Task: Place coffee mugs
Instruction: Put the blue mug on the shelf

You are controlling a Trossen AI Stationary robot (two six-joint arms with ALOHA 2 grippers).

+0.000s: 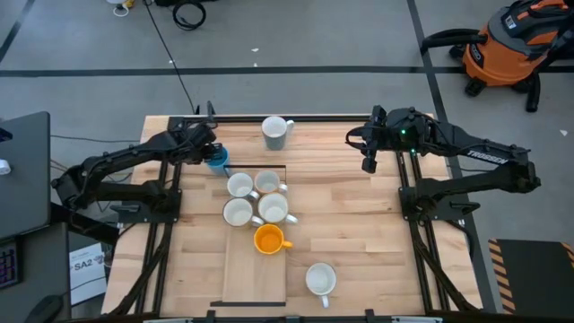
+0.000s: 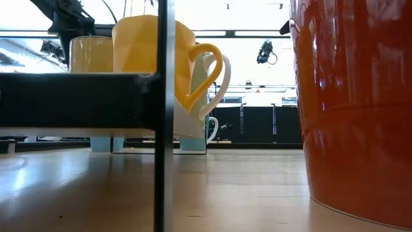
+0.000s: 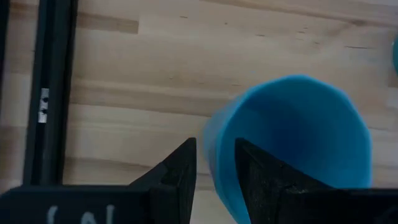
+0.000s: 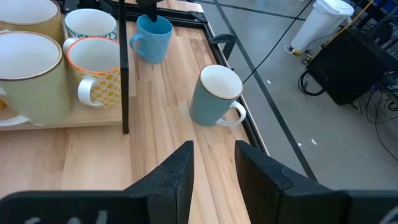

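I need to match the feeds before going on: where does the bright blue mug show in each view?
High view: blue mug at the left gripper, left of the mug cluster.
Low view: cannot make it out.
Left wrist view: fills the right half, rim between the fingers.
Right wrist view: near the top.
Shared landmark: the greyish mug by the table's far edge.

The high view looks down at a slant on the whole table (image 1: pixel 359 224). The low view sits at tabletop level, close against an orange mug (image 2: pixel 354 103). The left wrist view hangs tight over the blue mug (image 3: pixel 292 143), which the right wrist view shares from afar.
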